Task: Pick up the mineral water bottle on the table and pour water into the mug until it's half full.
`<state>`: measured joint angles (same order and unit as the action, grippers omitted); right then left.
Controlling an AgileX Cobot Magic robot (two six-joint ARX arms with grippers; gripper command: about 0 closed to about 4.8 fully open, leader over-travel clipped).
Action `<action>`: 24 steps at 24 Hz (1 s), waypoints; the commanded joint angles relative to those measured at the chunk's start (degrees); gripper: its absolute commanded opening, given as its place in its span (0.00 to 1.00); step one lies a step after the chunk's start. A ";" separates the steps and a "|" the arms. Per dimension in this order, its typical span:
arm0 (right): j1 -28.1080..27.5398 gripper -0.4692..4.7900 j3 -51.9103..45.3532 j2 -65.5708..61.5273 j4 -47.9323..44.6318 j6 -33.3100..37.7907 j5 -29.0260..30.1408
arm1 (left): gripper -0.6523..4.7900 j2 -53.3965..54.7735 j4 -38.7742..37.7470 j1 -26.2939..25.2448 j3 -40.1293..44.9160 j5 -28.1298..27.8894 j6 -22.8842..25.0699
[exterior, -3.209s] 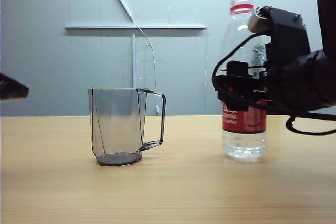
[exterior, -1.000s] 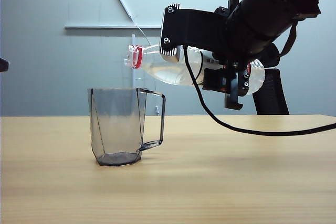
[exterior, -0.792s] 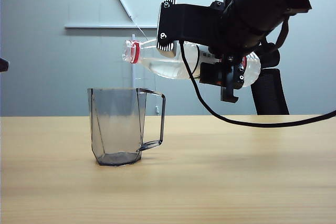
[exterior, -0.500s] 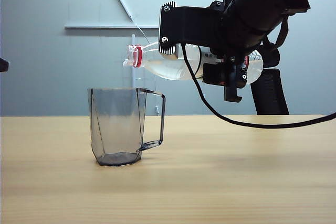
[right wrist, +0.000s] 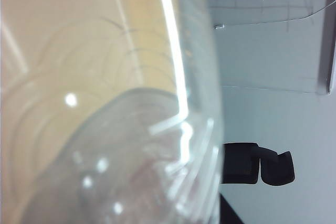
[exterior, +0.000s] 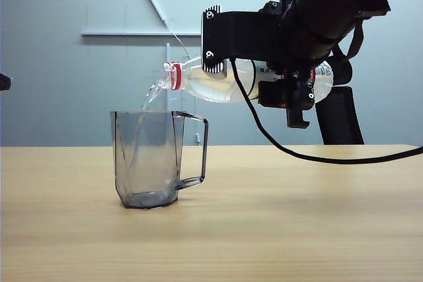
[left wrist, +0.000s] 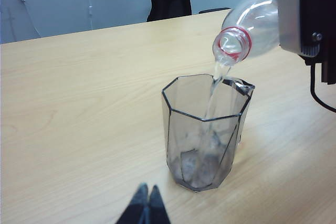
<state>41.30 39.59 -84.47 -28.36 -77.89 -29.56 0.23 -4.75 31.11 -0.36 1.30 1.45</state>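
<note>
The mineral water bottle (exterior: 205, 82) lies almost level in the air, and my right gripper (exterior: 287, 84) is shut on its body. Its red-ringed mouth (left wrist: 232, 43) hangs over the rim of the mug (exterior: 149, 160). A thin stream of water (left wrist: 214, 85) falls into the mug (left wrist: 205, 129), and a little has pooled at its bottom. The mug stands upright on the table (exterior: 297, 229) with its handle toward the right arm. In the right wrist view the bottle (right wrist: 131, 129) fills most of the picture and hides the fingers. My left gripper (left wrist: 146, 196) is shut and empty, hovering short of the mug.
A black office chair (exterior: 340, 120) stands behind the table's far edge. A black cable (exterior: 277, 150) sags from the right arm toward the tabletop. The left gripper's tip (exterior: 3, 82) shows at the left edge of the exterior view.
The bottle, lifted from the table earlier, has tipped its mouth slightly lower over the last second. Water now streams into the mug. The left gripper has risen slightly since earlier.
</note>
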 commanded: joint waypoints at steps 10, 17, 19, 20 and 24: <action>0.09 0.62 0.66 0.55 -3.17 -0.61 -1.88 | 0.12 0.11 0.57 0.00 -0.13 0.02 -0.17; 0.09 0.62 0.66 0.55 -3.19 -1.84 -2.12 | 0.12 0.11 0.57 0.00 -0.13 0.00 -0.17; 0.09 0.62 0.63 0.55 -3.19 -1.86 -2.56 | 0.12 0.11 0.57 0.00 -0.13 0.02 -0.17; 0.09 0.62 0.63 0.55 -3.19 -1.86 -2.56 | 0.12 0.11 0.57 0.00 -0.13 0.02 -0.20; 0.09 0.62 0.66 0.55 -3.21 -1.86 -2.56 | 0.12 0.11 0.57 0.00 -0.13 0.00 -0.17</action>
<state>41.30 39.59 -84.47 -28.58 -79.83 -31.70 0.23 -4.73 31.11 -0.38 1.30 1.45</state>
